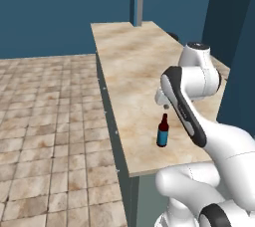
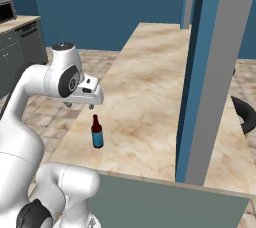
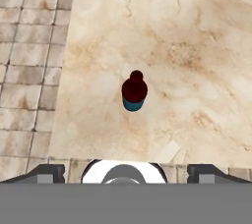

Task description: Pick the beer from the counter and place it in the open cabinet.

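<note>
Small dark brown glass beer bottle (image 3: 134, 91) stands upright mid-frame on beige marble counter (image 3: 197, 46). Two-finger gripper (image 2: 91, 105) hovers above it, jaws wide apart, empty. Should descend centred, clamp below the neck.

I stand in a rendered kitchen: a long beige marble counter (image 1: 134, 71) on grey-green base panels runs ahead of me over a tan tiled floor (image 1: 45, 121). Left of the counter, against the dark blue wall (image 2: 100, 7), sits a grey cabinet run (image 2: 20, 47). A beer (image 1: 163, 130) stands upright on the counter near its floor-side edge.
</note>
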